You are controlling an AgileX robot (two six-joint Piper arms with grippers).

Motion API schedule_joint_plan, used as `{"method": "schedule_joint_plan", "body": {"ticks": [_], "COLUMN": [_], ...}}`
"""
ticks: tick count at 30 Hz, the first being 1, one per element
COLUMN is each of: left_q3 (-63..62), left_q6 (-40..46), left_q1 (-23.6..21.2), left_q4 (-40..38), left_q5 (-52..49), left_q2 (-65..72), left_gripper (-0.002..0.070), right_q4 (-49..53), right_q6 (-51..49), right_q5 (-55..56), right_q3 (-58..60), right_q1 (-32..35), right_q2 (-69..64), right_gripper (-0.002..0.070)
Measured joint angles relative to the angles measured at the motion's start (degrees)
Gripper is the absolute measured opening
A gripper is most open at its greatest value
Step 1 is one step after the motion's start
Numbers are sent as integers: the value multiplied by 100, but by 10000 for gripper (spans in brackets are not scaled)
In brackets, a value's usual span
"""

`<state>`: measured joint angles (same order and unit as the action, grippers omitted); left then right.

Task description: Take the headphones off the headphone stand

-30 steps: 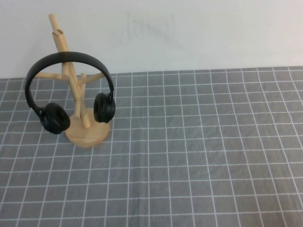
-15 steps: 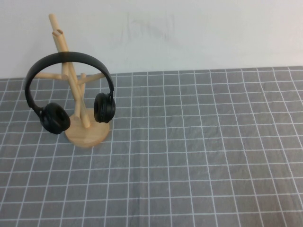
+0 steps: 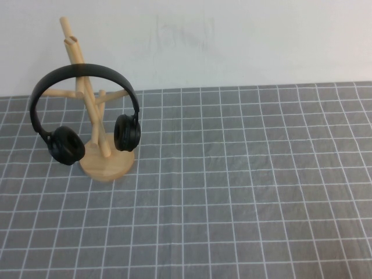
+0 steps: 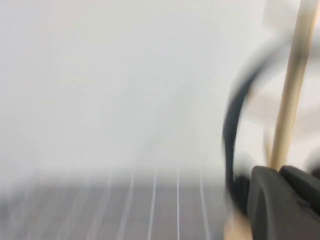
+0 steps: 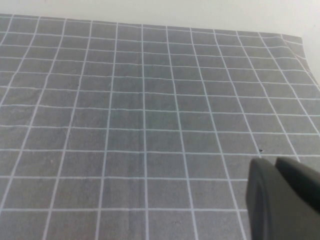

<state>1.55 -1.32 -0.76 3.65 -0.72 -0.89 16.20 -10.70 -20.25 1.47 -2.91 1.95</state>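
Observation:
The black headphones [image 3: 87,70] hang by their headband on the light wooden headphone stand [image 3: 107,163] at the far left of the table. Both ear cups dangle beside its slanted trunk, above the round base. Neither arm shows in the high view. In the left wrist view, the left gripper [image 4: 280,172] is shut and empty. It is close to the blurred headband [image 4: 231,135] and the stand's trunk [image 4: 291,95], apart from both. In the right wrist view, the right gripper [image 5: 276,162] is shut and empty above the grey cloth.
A grey cloth with a white grid [image 3: 244,186] covers the table. A white wall [image 3: 232,40] stands right behind the stand. The cloth's far edge and a corner show in the right wrist view [image 5: 295,42].

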Motion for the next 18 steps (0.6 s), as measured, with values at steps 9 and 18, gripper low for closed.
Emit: {"method": "schedule_joint_plan", "body": {"ticks": [9,18], "left_q3": [0,-304], "left_q6": [-12,-234], "left_q1": [0,0], "left_q4": [0,-439], "left_q5": [2943,3373], "left_q2": [0,0], "left_gripper": [-3,-3], "right_q4": [0,0], "right_q6": [0,0], "right_q5": [0,0], "right_q3": [0,0], "right_q1": [0,0], "right_q2": [0,0], "right_gripper": [-6,-6]}}
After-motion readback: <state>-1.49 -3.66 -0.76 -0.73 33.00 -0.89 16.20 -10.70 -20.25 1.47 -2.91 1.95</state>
